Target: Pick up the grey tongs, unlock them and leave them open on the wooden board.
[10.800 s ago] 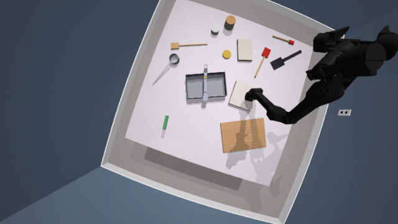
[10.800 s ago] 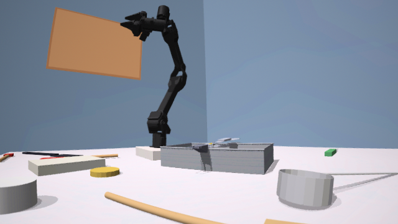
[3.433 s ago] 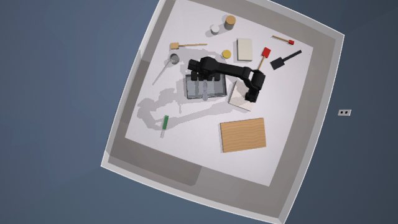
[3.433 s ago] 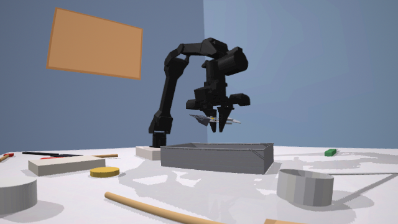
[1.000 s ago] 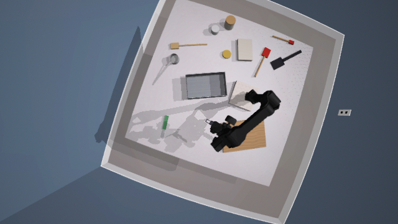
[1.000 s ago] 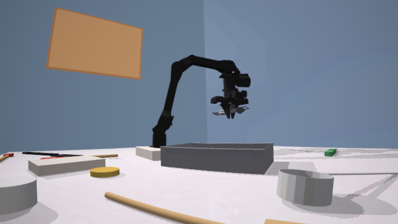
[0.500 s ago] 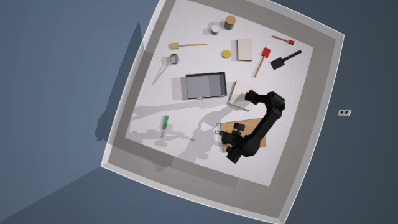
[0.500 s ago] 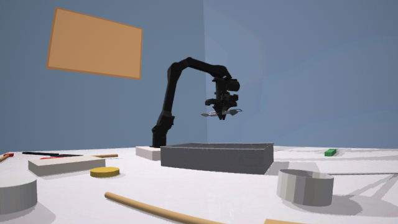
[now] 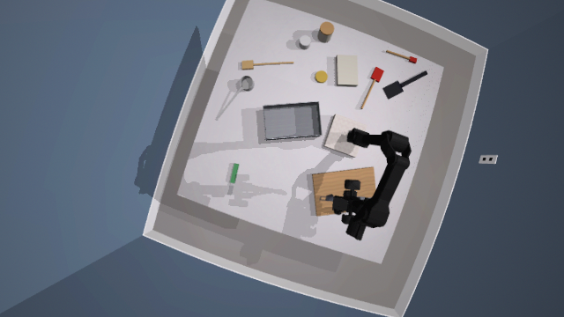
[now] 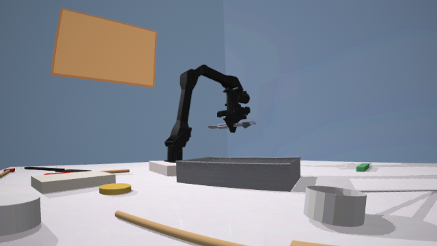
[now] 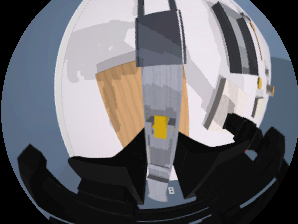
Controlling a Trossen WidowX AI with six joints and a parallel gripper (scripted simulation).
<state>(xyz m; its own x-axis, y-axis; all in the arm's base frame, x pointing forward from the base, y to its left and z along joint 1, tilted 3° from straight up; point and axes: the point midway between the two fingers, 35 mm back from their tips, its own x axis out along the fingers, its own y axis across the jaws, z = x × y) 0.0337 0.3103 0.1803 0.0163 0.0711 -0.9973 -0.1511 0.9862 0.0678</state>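
Observation:
The grey tongs (image 10: 218, 126) (image 11: 162, 90) are held between my fingers, off the table. They lie about level in the exterior view, with their long arms close together. A yellow piece (image 11: 160, 127) sits on them near the fingers, and a darker grey block (image 11: 160, 40) is toward their far end. My gripper (image 10: 232, 130) (image 11: 156, 129) is shut on the tongs, tips pointing down, high above the wooden board (image 9: 323, 182) (image 11: 117, 95). In the top view the arm hides most of the tongs. Whether the lock is engaged cannot be seen.
The roasting tin (image 9: 291, 104) (image 10: 235, 175) stands beside the arm's pale base block (image 9: 337, 129). A green block (image 9: 234, 173) (image 10: 362, 167) lies across the table. A pale box (image 9: 347, 70), a yellow disc (image 9: 321, 77) and several utensils lie farther back. Low walls surround the table.

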